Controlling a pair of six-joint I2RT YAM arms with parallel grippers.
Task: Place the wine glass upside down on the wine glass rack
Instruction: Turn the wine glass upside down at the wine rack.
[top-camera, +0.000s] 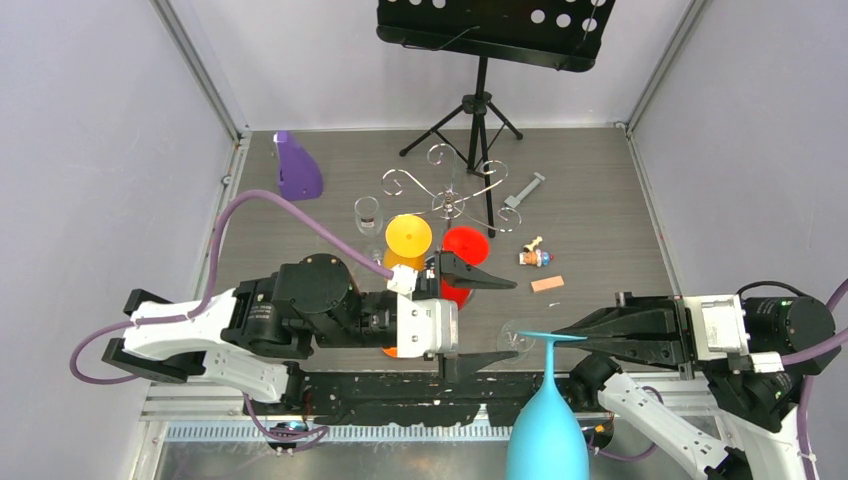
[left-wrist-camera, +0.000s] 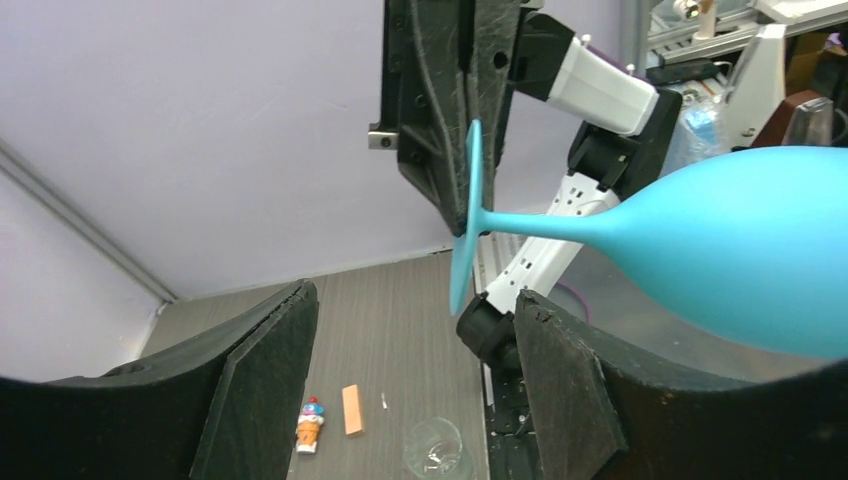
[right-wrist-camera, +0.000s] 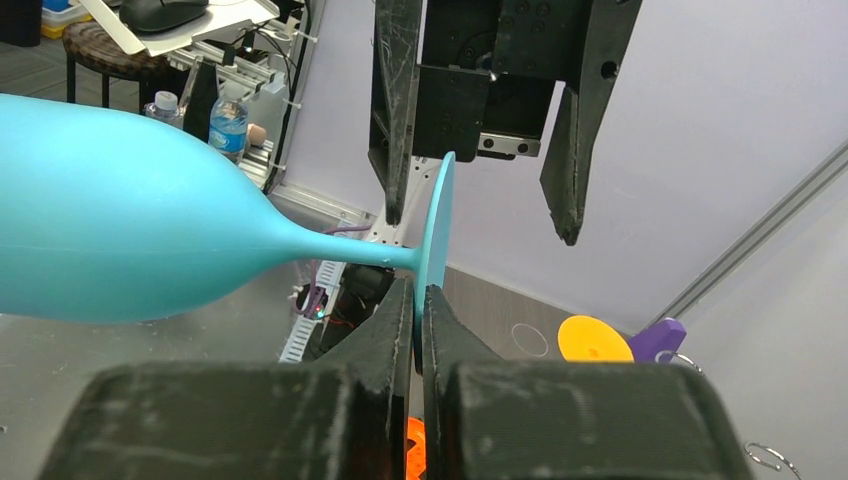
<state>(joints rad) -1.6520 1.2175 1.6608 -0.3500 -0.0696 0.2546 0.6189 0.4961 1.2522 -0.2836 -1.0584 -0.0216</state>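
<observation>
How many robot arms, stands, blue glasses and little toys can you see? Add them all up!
Arms: 2, the left arm and the right arm
Stands: 2, the music stand and the rack
Blue glasses: 1, the blue glass
Toys: 1, the toy
Total: 6

Bright, even, diffuse light; shadows on the tabletop (top-camera: 600, 190) are faint and soft. The left wrist view curves dark around 6 o'clock.
</observation>
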